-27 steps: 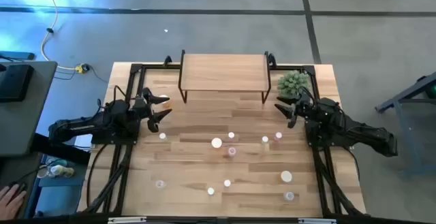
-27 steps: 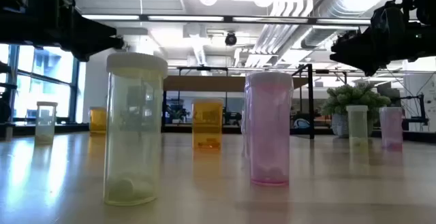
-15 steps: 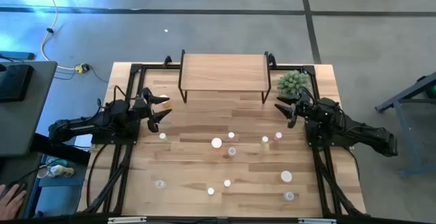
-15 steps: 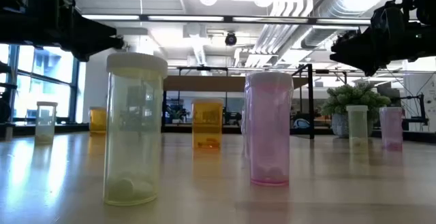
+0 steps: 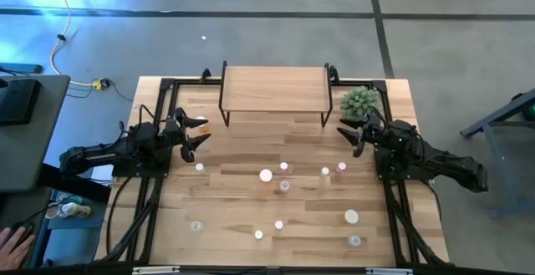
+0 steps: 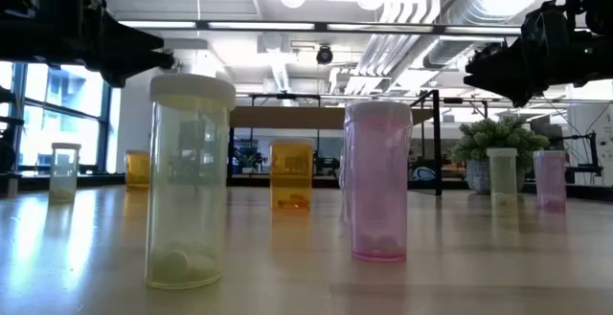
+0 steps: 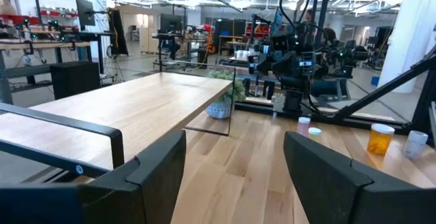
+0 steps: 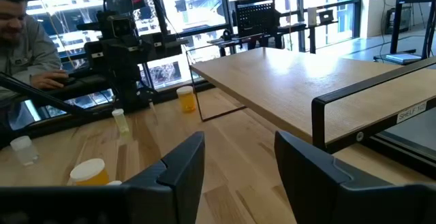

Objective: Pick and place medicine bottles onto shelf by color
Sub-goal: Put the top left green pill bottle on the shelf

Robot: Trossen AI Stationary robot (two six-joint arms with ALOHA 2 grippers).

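Several bottles scattered, plant beside shelf — unobstructed

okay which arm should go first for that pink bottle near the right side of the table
Right, probably. The right gripper hangs open just behind the pink bottle, while the left gripper is open too but waits across the table, far from it.

Pretty typical open workshop: grey concrete floor with dark seam lines, white ducts and pipes across the ceiling, big windows letting in daylight, desks with monitors further back, plus a small green potted plant on the table corner.
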